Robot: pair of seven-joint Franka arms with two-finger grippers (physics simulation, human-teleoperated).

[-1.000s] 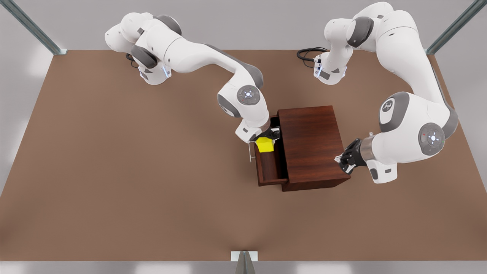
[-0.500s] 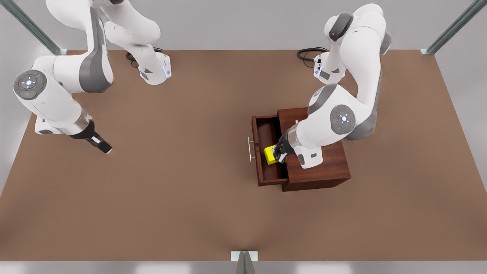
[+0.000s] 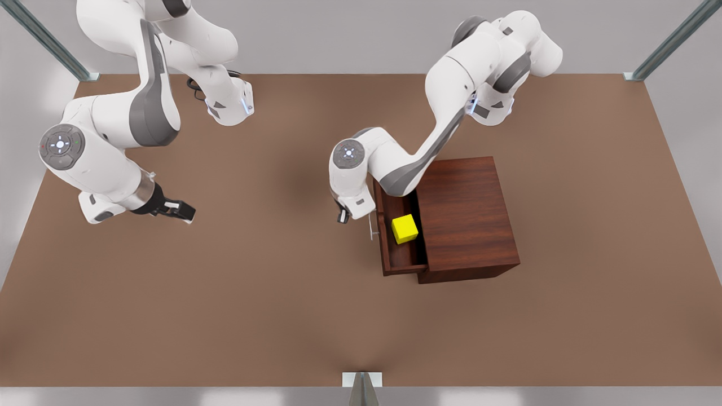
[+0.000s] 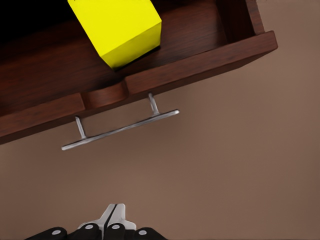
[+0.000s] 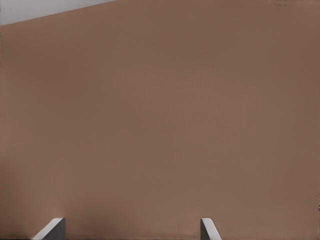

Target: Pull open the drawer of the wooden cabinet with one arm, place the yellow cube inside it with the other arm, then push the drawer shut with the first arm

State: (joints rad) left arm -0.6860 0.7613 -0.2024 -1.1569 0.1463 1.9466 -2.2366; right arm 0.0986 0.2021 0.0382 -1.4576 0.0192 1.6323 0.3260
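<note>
— Where is the yellow cube [image 3: 405, 228]?
— Inside the open drawer [image 3: 399, 256]. The left gripper [image 4: 112, 220], fingers pressed together, waits before the handle [image 4: 120, 129], probably to push. The right gripper [image 3: 179, 211] rests released, far aside.

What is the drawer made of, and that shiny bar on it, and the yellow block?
The drawer looks like dark reddish wood: grain lines run along it, with a soft sheen. Its handle seems to be polished metal, silvery and thin. The yellow cube is plain and matte, perhaps plastic or painted wood; I cannot tell which.
</note>
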